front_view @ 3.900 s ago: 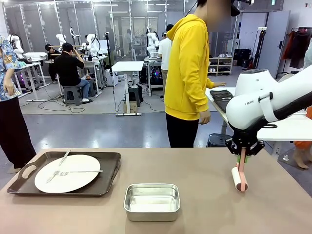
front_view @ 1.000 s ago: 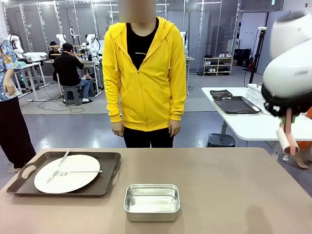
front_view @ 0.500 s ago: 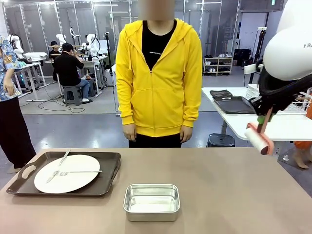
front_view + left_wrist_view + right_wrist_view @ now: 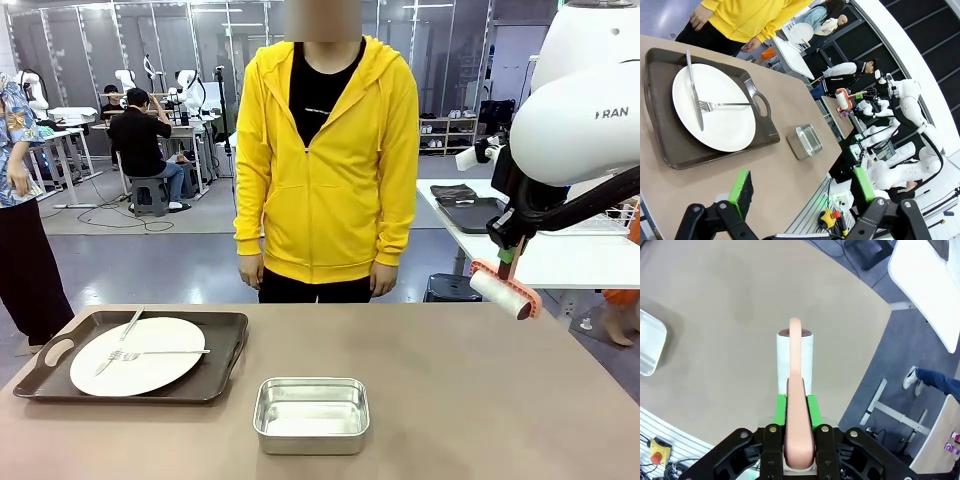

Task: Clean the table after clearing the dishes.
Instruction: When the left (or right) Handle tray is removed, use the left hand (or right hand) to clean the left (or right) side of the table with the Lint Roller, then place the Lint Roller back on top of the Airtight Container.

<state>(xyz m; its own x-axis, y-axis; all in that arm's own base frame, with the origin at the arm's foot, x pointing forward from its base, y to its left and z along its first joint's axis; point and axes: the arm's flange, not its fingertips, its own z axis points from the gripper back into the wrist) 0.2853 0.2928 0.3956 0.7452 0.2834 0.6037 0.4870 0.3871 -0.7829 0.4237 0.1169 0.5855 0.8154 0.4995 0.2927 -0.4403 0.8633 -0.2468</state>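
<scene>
Table (image 4: 450, 400): one tray (image 4: 226, 345), one plate (image 4: 150, 378)

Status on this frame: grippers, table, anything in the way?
Left gripper open, empty. Right gripper shut on lint roller, held over the table's right end. Tray with plate, plus steel pan, not yet cleared.

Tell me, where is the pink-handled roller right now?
In the front view the roller is at the right, held up in the right gripper above the far right part of the table, to the right of the person in yellow.
</scene>
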